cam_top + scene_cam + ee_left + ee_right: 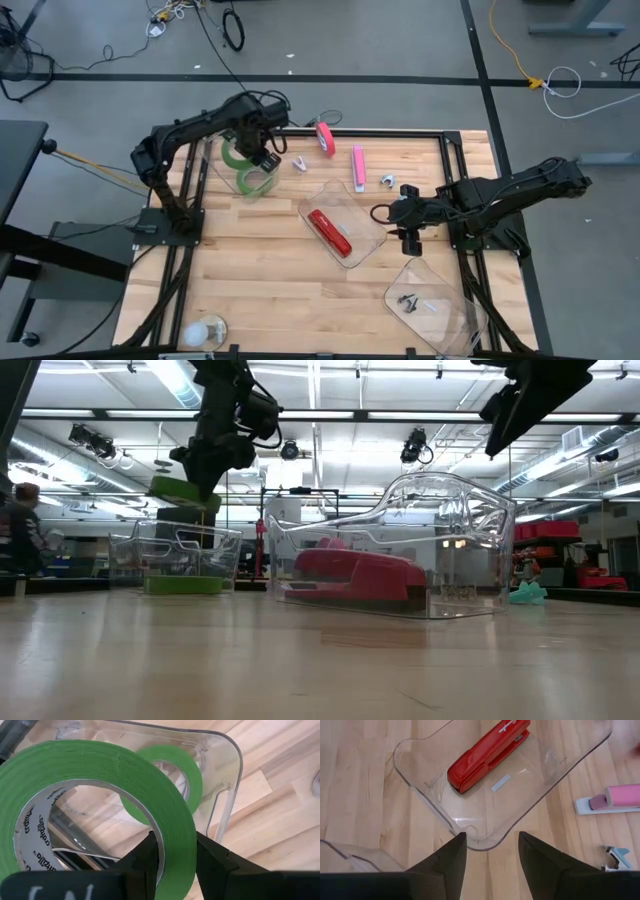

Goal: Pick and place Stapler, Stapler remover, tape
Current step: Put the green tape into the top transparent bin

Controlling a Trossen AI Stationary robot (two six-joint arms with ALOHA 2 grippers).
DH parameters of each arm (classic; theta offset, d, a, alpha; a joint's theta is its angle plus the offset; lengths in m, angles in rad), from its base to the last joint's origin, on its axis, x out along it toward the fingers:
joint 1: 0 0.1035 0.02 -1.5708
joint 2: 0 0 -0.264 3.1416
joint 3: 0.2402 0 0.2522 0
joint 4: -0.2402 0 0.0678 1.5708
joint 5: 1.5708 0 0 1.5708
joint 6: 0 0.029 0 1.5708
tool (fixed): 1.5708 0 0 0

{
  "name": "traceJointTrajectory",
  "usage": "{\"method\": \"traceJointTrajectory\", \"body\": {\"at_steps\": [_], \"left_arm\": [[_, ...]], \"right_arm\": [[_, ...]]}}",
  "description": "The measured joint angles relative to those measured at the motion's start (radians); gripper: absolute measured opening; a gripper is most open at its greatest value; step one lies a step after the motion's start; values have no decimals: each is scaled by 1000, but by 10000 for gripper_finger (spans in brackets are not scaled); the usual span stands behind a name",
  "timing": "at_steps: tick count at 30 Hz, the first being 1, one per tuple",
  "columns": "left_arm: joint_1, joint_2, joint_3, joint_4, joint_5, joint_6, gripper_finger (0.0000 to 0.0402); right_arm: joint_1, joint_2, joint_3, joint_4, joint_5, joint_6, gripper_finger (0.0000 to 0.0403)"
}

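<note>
The left claw [262,150] is hovering above the clear tray [262,188] at the far left of the worktop [250,270], its fingers [150,852] clamped on the rim of a green tape roll [100,785], one finger inside the core and one outside. In the low view the roll is hanging clear above the tray, not touching it. A second green tape roll [254,181] is lying flat inside that same tray. The right claw [409,224] is sitting above the worktop just beside the right edge of the middle clear tray [375,205], its fingers [447,860] spread apart with nothing between them. The red stapler [329,231] is lying diagonally inside this middle tray. Beyond the trays, a pink stapler [358,166] and a pink tape roll are resting on the bare wood, with a small white staple remover [300,163] between them and a light blue staple remover [615,856] near the pink stapler. A third clear tray [435,300] at the near right is holding a few small dark pieces [407,300].
</note>
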Motion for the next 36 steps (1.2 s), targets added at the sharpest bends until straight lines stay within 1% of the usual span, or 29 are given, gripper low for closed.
{"method": "traceJointTrajectory", "body": {"at_steps": [4, 17, 20, 30, 31, 33, 36], "left_arm": [[-1, 0, 0, 5, -10, 4, 112], [12, 0, 0, 3, -19, 11, 113], [33, 2, 0, 15, -14, 15, 113], [154, 3, 0, 32, -12, 12, 113], [164, 3, 0, 29, -7, 12, 113], [178, 3, 0, 25, 36, 12, 113], [177, 3, -1, 21, 89, 11, 113]], "right_arm": [[0, 0, 0, 0, 24, 0, 181], [0, 0, 0, 0, 24, 0, 181], [0, 0, 0, 1, 24, 0, 181], [0, 0, 0, 9, 24, 0, 181], [0, 0, 0, 9, 24, 1, 181], [0, 0, 0, 9, 24, 15, 181], [0, 0, 0, 9, 24, 28, 181]]}}
